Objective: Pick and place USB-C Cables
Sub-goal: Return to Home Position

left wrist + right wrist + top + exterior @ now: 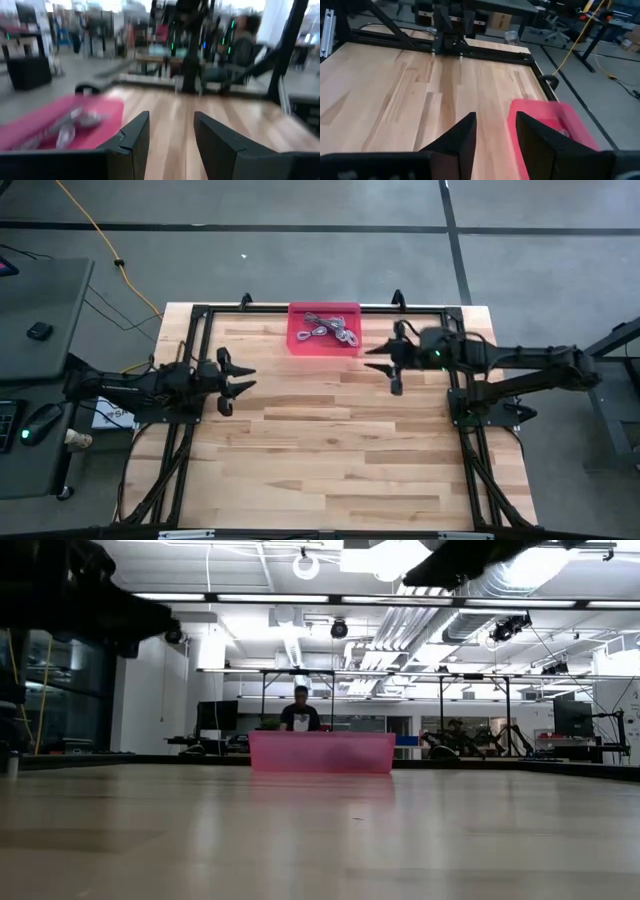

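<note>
A pink tray point(324, 328) sits at the table's far edge and holds several grey braided USB-C cable bundles point(330, 330). The left wrist view shows the tray point(60, 125) with the bundles point(75, 122) lying in it. The low view shows the tray's wall point(322, 752). In the right wrist view much of the tray point(550, 125) shows. My left gripper point(240, 378) is open above the table's left side, empty. My right gripper point(383, 365) is open, empty, just right of the tray.
Bare wooden tabletop point(330, 450) spreads across the middle and near side. A black metal frame point(200, 310) runs round the table's edges. A yellow cord point(100, 240) lies on the floor beyond the far left corner. A person point(300, 712) sits in the room behind the table.
</note>
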`<state>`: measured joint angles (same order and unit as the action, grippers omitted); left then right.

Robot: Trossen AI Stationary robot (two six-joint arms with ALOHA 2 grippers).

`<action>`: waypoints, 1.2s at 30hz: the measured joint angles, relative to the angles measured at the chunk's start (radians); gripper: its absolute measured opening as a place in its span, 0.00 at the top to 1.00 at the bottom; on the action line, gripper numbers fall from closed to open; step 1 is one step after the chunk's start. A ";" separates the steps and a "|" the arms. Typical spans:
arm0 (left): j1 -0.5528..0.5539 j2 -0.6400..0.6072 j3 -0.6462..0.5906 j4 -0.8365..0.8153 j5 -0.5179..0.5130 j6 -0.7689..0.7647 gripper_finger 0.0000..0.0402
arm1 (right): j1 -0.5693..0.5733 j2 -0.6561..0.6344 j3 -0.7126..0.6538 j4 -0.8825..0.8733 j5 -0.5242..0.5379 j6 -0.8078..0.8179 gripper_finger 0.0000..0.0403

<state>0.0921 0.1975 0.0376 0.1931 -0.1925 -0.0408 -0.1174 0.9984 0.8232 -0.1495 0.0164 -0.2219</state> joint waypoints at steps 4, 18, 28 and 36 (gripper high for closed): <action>0.000 -0.002 0.000 -0.095 -0.001 0.003 0.67 | 0.047 -0.092 -0.169 0.106 0.056 0.045 0.68; 0.000 -0.011 0.005 -0.124 -0.072 0.097 0.67 | 0.139 -0.392 -0.638 0.348 0.173 0.230 0.68; 0.000 -0.088 0.093 -0.320 -0.085 0.109 0.67 | 0.142 -0.561 -0.759 0.402 0.172 0.196 0.68; 0.000 -0.158 0.035 -0.340 -0.081 0.044 0.67 | 0.143 -0.587 -0.766 0.328 0.169 0.241 0.68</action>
<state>0.0917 0.0390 0.0727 -0.1464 -0.2731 0.0032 0.0254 0.4114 0.0571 0.1790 0.1851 0.0195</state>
